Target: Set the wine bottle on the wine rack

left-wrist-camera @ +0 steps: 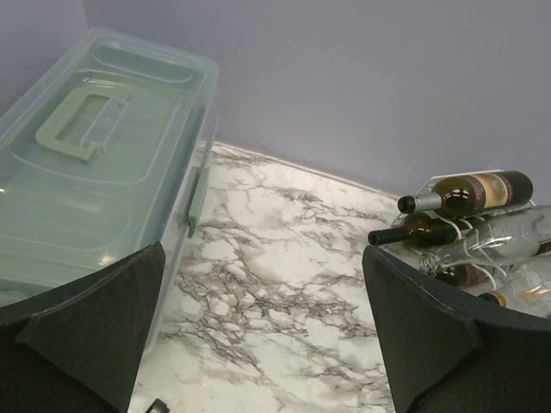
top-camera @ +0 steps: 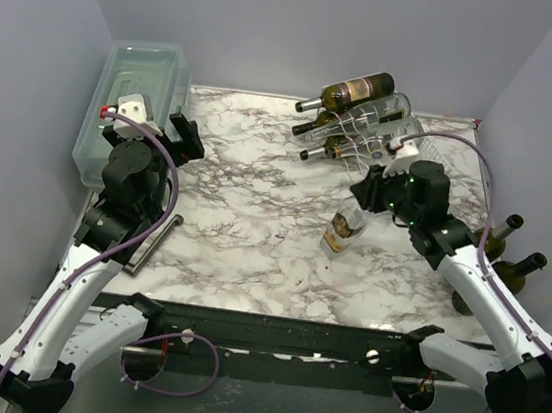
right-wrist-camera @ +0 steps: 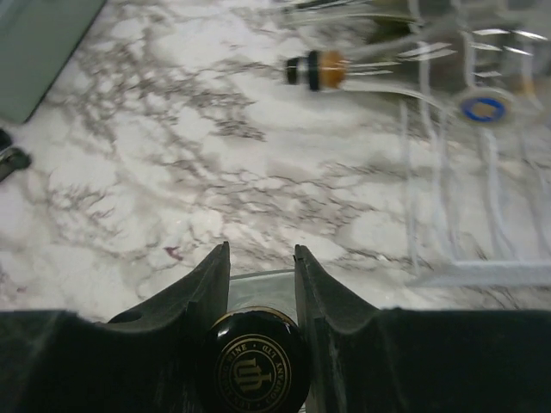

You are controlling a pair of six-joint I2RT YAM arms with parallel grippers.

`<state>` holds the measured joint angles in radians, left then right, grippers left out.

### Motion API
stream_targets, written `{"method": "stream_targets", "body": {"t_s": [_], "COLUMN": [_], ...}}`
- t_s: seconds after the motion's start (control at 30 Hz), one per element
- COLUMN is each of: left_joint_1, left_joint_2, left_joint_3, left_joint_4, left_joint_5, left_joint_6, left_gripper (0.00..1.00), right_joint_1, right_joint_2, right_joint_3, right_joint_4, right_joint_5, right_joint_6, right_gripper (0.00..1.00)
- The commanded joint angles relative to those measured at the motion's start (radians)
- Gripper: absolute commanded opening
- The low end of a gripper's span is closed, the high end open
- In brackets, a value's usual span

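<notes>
One pale-glass wine bottle, black gold-stamped cap

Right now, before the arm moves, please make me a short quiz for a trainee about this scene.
1. True or false: the left gripper is open and holds nothing.
2. What does the right gripper clamp? A) the black-capped glass wine bottle; B) a red cup; C) a sponge.
3. Fill in: the white thin-wire wine rack already carries several ____ lying down.
Key: 1 true; 2 A; 3 bottles.
</notes>
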<state>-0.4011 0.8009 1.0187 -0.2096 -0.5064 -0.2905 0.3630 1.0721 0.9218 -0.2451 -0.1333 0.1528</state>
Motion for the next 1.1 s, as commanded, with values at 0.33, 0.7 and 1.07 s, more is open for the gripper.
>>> {"method": "stream_targets", "body": {"t_s": [0.33,0.7,1.07], "left_joint_1": [0.012,0.029,0.047], "left_joint_2": [-0.013,-0.09,-0.13], "left_joint_3": [0.006,0.005,-0.001], "left_joint_4": [0.003,0.0,0.001], "left_joint_5": [-0.034,-0.107,-0.143], "left_joint_6": [0.021,0.03,0.012], "left_gripper": [0.99,0.99,0.99], "right_joint_1": [0.568,0.7,0.744], "right_joint_2": [0.354,0.612,0.812], "right_joint_3": [0.33,0.446,0.517], "right_joint_4": [0.064,0.234,0.399], "right_joint_5": [0.393,0.68,0.946], "right_joint_6": [-0.378,-0.719,-0.946], "right_gripper": [0.01,0.01,0.01]}}
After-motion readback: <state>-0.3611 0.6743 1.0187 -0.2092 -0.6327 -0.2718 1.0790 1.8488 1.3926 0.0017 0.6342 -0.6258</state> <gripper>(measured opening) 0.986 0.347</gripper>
